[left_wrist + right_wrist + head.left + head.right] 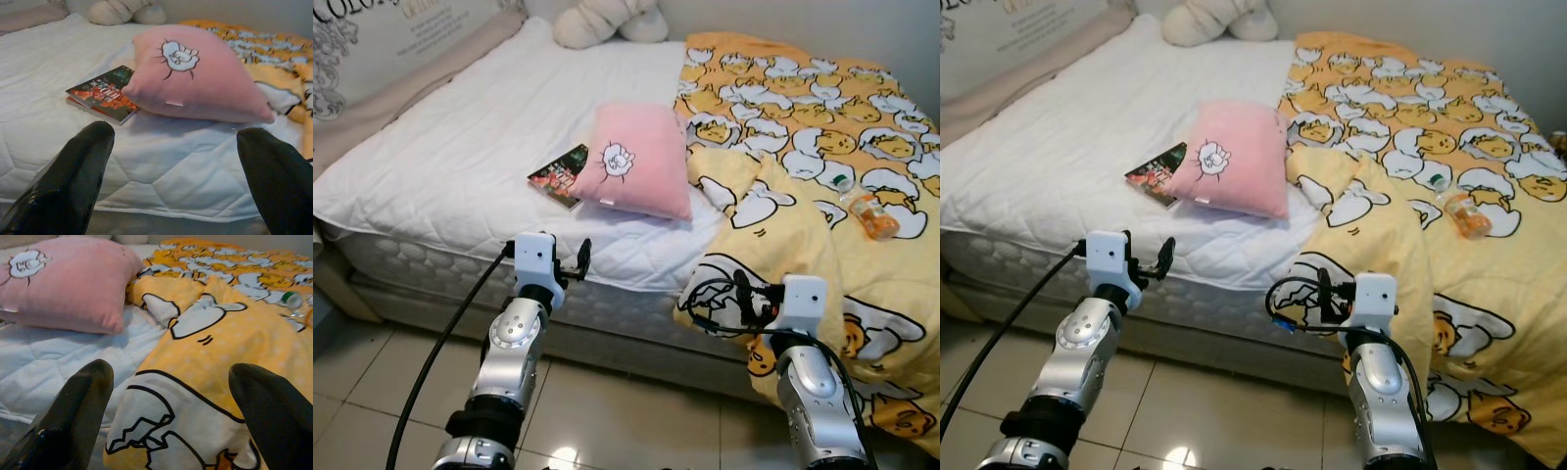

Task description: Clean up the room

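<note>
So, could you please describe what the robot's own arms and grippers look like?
Both arms are jointed silver metal with white boxy wrist blocks. A thick black cable runs along the left arm; black wires loop at the right wrist. The left gripper and right gripper each have two glossy, rounded black fingers.

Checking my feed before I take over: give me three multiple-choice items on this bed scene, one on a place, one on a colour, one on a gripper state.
1. Where is the book?
A. on the floor
B. partly under the pillow
C. on the blanket

2. What colour is the pillow?
A. pink
B. blue
C. green

3. How is the left gripper?
A. shut on the book
B. shut on the sheet
C. open

Answers: 1 B, the pillow's edge overlaps the book on the white mattress; 2 A, pink with a white cartoon; 3 C, its fingers stand apart, holding nothing.
</note>
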Controlling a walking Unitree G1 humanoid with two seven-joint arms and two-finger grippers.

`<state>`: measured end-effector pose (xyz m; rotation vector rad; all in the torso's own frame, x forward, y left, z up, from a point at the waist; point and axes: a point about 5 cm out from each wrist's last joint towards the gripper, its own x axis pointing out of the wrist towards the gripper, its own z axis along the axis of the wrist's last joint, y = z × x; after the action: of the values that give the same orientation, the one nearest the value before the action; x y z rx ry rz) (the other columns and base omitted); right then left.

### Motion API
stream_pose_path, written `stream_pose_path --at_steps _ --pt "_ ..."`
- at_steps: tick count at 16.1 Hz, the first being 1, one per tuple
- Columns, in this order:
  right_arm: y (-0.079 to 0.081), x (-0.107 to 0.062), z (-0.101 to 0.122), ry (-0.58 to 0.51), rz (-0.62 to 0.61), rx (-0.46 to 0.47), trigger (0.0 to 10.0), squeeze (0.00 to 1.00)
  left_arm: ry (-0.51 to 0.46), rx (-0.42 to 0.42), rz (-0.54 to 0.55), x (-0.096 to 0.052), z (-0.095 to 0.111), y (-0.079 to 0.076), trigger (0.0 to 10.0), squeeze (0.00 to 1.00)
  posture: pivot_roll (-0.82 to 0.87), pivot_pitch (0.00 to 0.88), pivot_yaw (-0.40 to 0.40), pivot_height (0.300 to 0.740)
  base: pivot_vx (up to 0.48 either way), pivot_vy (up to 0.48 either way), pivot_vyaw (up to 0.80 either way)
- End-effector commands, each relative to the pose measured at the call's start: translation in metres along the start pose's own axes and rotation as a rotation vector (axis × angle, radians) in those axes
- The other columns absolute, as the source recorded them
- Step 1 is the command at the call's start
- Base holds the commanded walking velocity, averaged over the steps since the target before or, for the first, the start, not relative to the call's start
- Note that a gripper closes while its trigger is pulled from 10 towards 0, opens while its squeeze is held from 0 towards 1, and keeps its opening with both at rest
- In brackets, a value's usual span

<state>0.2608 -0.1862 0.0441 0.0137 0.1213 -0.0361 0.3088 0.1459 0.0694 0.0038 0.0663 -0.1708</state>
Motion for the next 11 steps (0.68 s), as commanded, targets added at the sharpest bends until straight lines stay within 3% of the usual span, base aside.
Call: stream_pose_path --at_steps 1,2,3,6,11 --pt "-0.002 0.002 0.0 -0.002 -0.004 0.013 10.0 0.0 -0.032 -0.094 -0.12 0.0 0.007 -0.009 10.0 1.0 0.07 0.0 -0.032 0.731 0.0 0.0 0.0" --pt "-0.002 0.002 -0.001 0.0 -0.004 0.014 10.0 0.0 -0.058 -0.103 -0.145 -0.001 0.01 -0.011 10.0 0.41 0.07 0.0 -0.033 0.731 0.0 0.0 0.0" --pt "-0.001 0.003 -0.002 -0.001 0.0 0.015 10.0 0.0 -0.086 -0.08 -0.075 0.003 0.018 -0.007 10.0 0.0 0.07 0.0 -0.032 0.731 0.48 0.0 0.0" --pt "0.002 0.008 0.001 -0.009 0.004 0.015 10.0 0.0 -0.073 -0.069 -0.035 0.008 0.018 -0.003 10.0 0.0 0.08 0.0 -0.034 0.731 0.48 0.0 0.0" --pt "-0.001 0.011 0.004 -0.036 -0.023 0.02 10.0 0.0 -0.088 -0.028 -0.096 0.011 0.022 -0.007 10.0 0.0 0.08 0.0 -0.034 0.731 0.48 0.0 0.0"
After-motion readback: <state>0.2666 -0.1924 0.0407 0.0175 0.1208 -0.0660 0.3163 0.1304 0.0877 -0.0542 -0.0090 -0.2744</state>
